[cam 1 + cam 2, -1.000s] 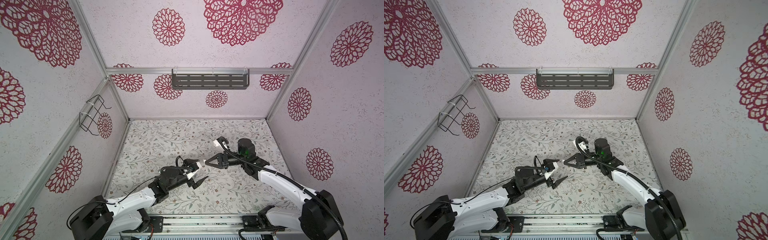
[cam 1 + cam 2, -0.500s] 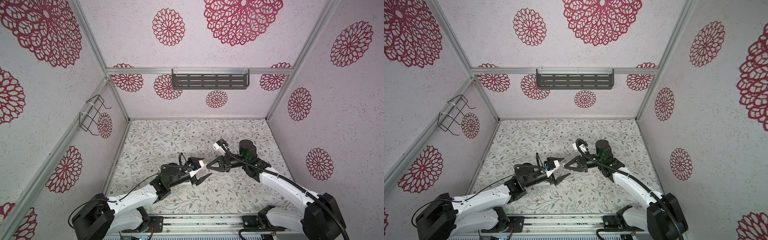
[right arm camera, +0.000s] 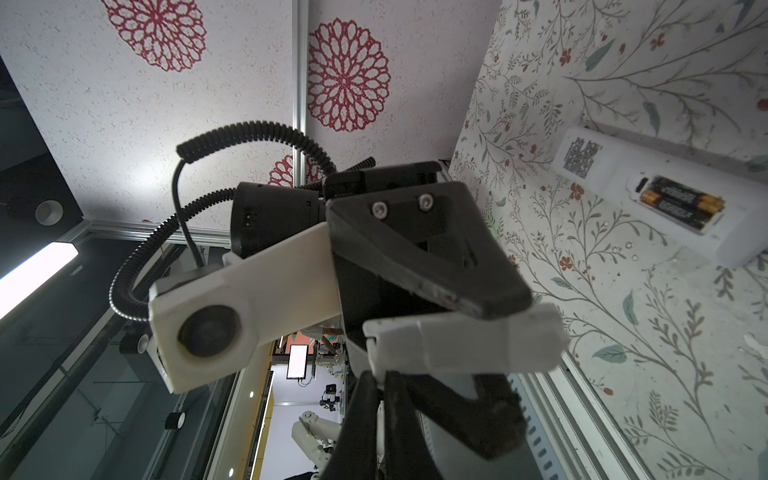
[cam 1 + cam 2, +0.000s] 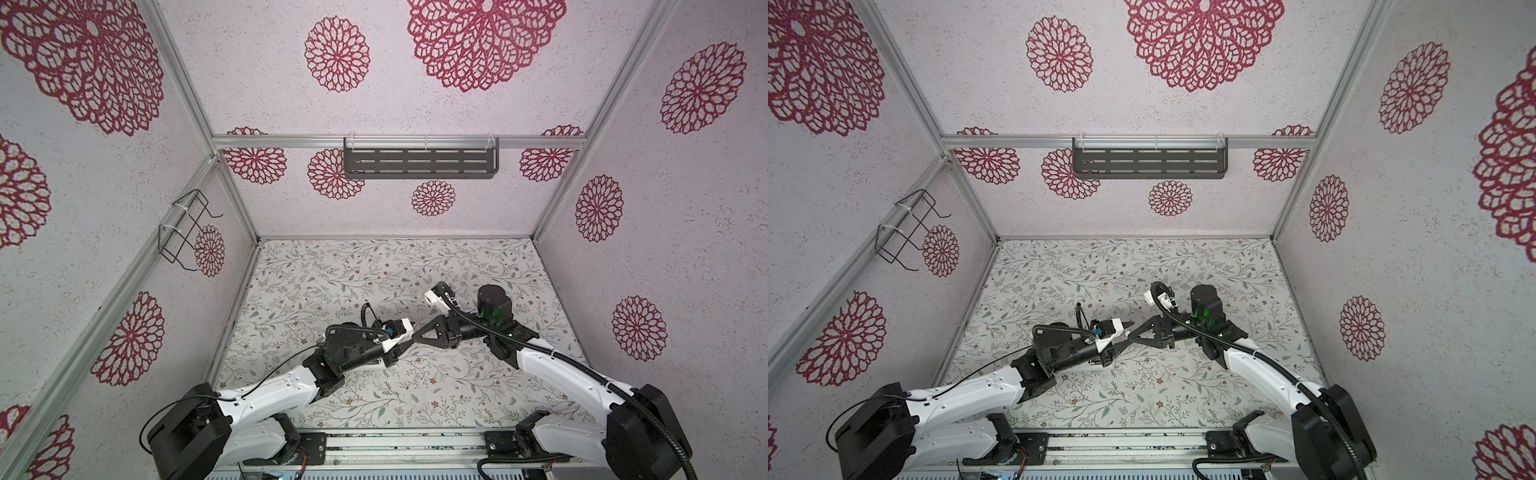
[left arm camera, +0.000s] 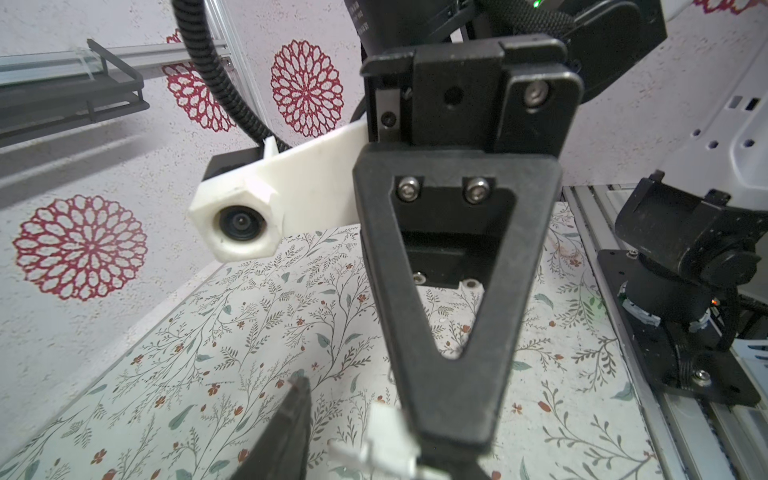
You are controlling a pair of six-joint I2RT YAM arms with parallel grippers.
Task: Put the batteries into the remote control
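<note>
Floral tabletop (image 4: 374, 270) fills the lower middle of both top views; left gripper (image 4: 405, 338) and right gripper (image 4: 416, 338) are seen tip to tip, whatever lies beneath hidden. From the left wrist, a blurred battery cover (image 5: 374, 451) is pinched by the right jaws, the left jaws spread around it. From the right wrist, the remote control (image 3: 602, 166) is shown back-up on the tabletop, batteries (image 3: 681, 201) seated in its bay.

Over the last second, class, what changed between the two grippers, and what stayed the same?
The left gripper edged toward the right gripper and narrowed its wide-open jaws around the white cover, with a gap left on one side. The right gripper stayed shut on that cover, nearly in place.
</note>
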